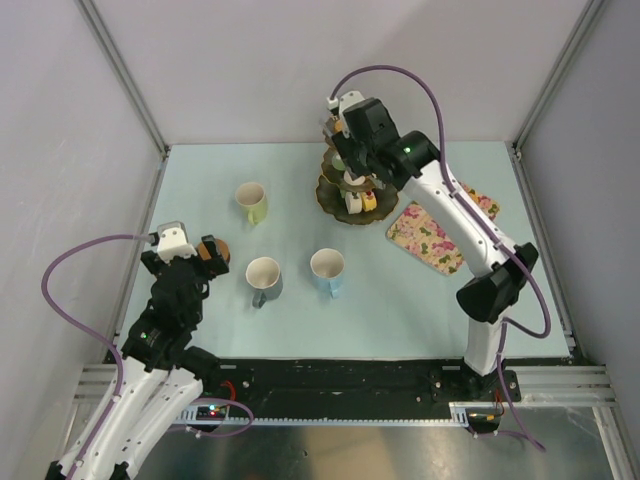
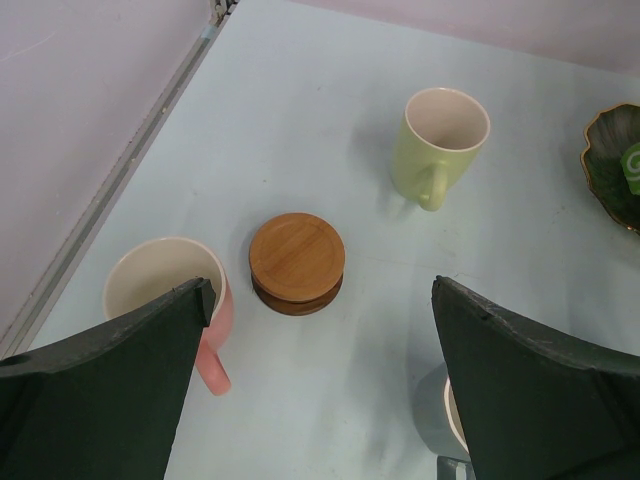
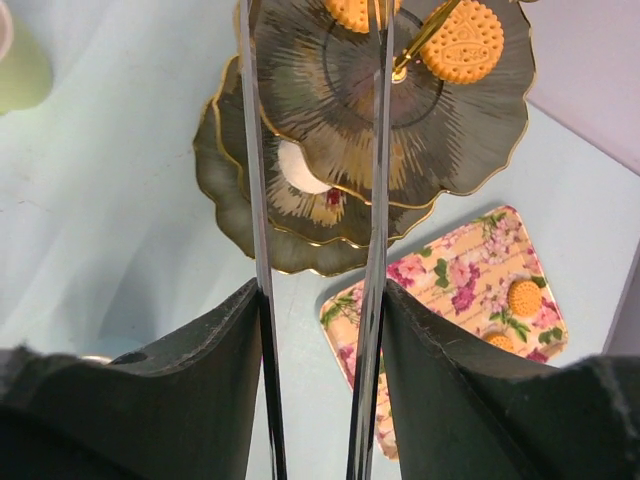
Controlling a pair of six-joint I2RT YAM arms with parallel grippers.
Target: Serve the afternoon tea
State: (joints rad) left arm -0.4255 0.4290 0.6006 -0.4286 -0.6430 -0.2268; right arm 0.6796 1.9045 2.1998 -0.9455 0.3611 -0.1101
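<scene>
Spread wide in the foreground and holding nothing, left fingers [image 2: 130, 380] either side of a short stack of round coasters [image 2: 297, 262], flat on the pale counter [image 2: 330, 90] toward its left edge, probably lined up to lift the top one for a mug. Just beside the stack, a pink mug [image 2: 160, 285]; farther off, a yellow-green mug [image 2: 440, 140]; toward the middle, a grey mug [image 1: 264, 278] and a blue mug [image 1: 328, 270], all upright, mouths up, handles turned toward the near edge, none on a coaster. At the far middle of the counter, right fingers [image 3: 200, 380] closed on a pair of metal tongs [image 3: 258, 200], blades slightly apart, long axis running straight out from the wrist over the top tier of the upright cake stand [image 3: 300, 100], likely for moving biscuits without crushing them. Two round biscuits [image 3: 465, 40] on that tier; more on the floral tray [image 3: 450, 320] just right of the stand.
</scene>
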